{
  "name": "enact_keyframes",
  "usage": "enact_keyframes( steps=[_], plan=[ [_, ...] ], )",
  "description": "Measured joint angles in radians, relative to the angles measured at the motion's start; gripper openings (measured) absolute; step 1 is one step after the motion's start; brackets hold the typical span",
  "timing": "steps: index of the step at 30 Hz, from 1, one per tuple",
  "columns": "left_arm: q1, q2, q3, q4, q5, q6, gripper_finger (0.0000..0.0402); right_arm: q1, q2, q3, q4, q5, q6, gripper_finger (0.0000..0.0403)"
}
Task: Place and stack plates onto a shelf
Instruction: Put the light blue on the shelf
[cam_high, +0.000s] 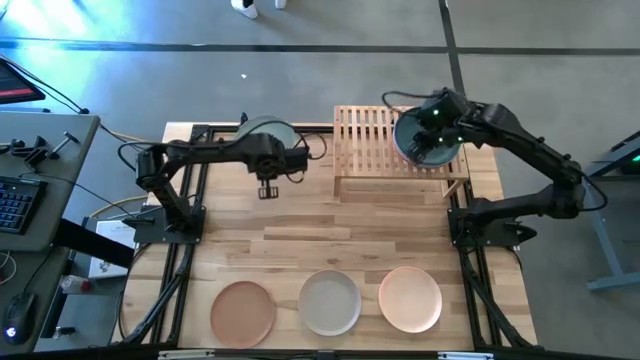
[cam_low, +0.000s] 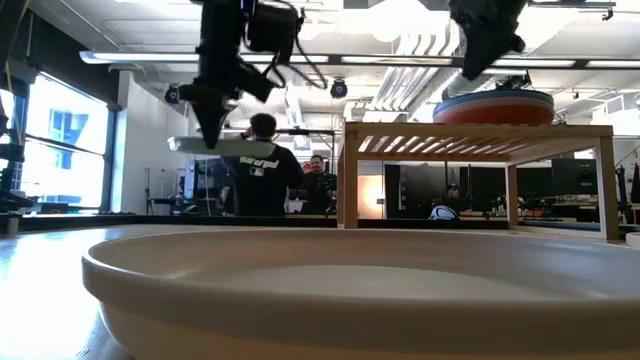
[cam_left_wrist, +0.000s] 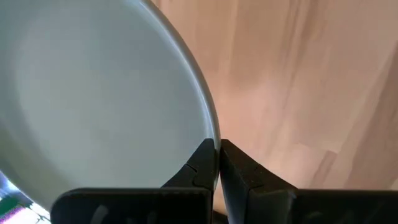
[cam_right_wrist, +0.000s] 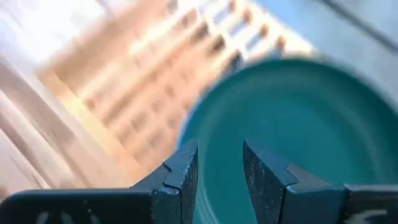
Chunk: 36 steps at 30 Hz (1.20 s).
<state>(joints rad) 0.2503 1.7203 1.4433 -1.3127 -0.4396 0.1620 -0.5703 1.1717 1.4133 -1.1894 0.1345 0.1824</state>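
My left gripper (cam_high: 268, 152) is shut on a mint green plate (cam_high: 262, 130), held in the air over the table's far side, left of the bamboo shelf (cam_high: 365, 140). In the low view the plate (cam_low: 225, 145) hangs level, clear of the table. My right gripper (cam_high: 428, 135) hovers open above a stack of plates on the shelf's right half. The dark teal plate (cam_right_wrist: 298, 124) tops that stack, and a red-orange plate (cam_low: 493, 110) shows low in it. The right gripper's fingers (cam_right_wrist: 217, 165) stand apart over the teal plate without touching it. My left gripper (cam_left_wrist: 217, 149) pinches the mint green plate's rim (cam_left_wrist: 208, 118) between its two fingers, one on the inner side and one on the outer. The fingers come from above, pointing down (cam_low: 213, 125). The plate is lifted clear and sits about level.
Three plates lie in a row along the table's near edge: terracotta (cam_high: 242, 310), grey-white (cam_high: 330, 302) and peach (cam_high: 410, 298). The shelf's left half (cam_high: 360, 130) holds nothing. Bare tabletop lies between the shelf and the row. People stand in the room beyond (cam_low: 262, 165).
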Motion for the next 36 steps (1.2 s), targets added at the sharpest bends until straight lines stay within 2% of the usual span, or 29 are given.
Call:
enact_keyframes(
  steps=[6, 11, 21, 24, 28, 36],
  plan=[
    [-0.001, 0.000, 0.114, 0.013, -0.091, 0.209, 0.0001, 0.010, 0.000, 0.154, 0.130, 0.028, -0.004, 0.0103],
    [0.000, 0.000, 0.188, 0.066, -0.105, 0.407, 0.0001, 0.010, 0.000, 0.253, 0.180, 0.069, -0.003, 0.0103],
    [0.000, 0.000, 0.204, 0.326, -0.105, 0.857, 0.0001, 0.010, 0.006, 0.289, 0.138, 0.093, 0.076, 0.0103],
    [0.005, 0.000, 0.204, 0.428, -0.085, 0.974, 0.0001, 0.010, 0.018, 0.289, 0.095, 0.095, 0.115, 0.0103],
    [0.012, 0.000, 0.204, 0.535, -0.011, 1.053, 0.0002, 0.010, 0.042, 0.289, 0.076, 0.097, 0.135, 0.0103],
    [0.017, 0.000, 0.204, 0.583, 0.048, 1.188, 0.0002, 0.011, 0.127, 0.288, 0.081, 0.078, 0.156, 0.0103]
  ],
)
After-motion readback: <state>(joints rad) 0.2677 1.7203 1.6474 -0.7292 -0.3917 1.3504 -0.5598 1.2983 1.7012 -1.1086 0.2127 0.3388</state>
